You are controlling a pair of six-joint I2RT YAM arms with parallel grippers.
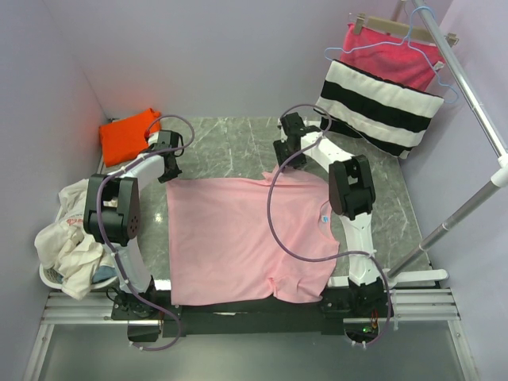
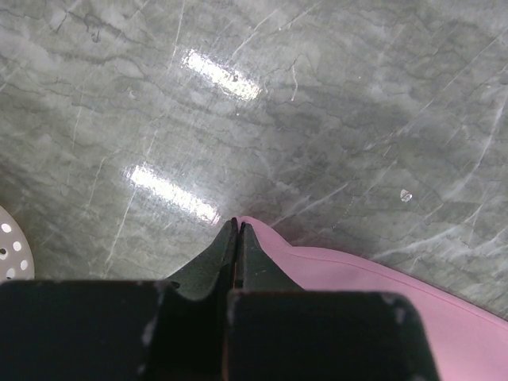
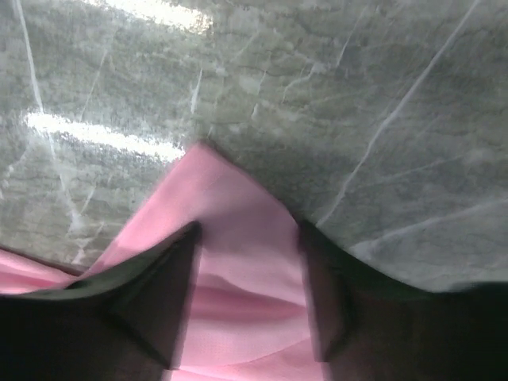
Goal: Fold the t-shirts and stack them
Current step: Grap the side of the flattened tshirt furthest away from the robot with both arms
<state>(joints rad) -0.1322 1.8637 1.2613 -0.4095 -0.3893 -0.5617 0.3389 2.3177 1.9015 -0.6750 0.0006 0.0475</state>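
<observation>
The light pink t-shirt (image 1: 238, 238) lies spread flat on the grey marble table (image 1: 230, 143), its blue neck label toward the right. The bright orange t-shirt (image 1: 127, 135) lies folded flat at the back left. My left gripper (image 1: 170, 173) is at the pink shirt's far left corner. In the left wrist view it (image 2: 236, 225) is shut, with the pink corner (image 2: 365, 274) pinched at its tips. My right gripper (image 1: 287, 163) is at the far right corner. In the right wrist view it (image 3: 248, 238) is open, with pink cloth (image 3: 238, 198) lying between its fingers (image 3: 171, 278).
A white basket (image 1: 49, 276) heaped with pale clothes stands at the left edge; its rim shows in the left wrist view (image 2: 9, 254). A black-and-white striped cloth (image 1: 381, 107) and a magenta cloth on a hanger (image 1: 397, 55) hang from the rack pole (image 1: 468, 87) at the back right.
</observation>
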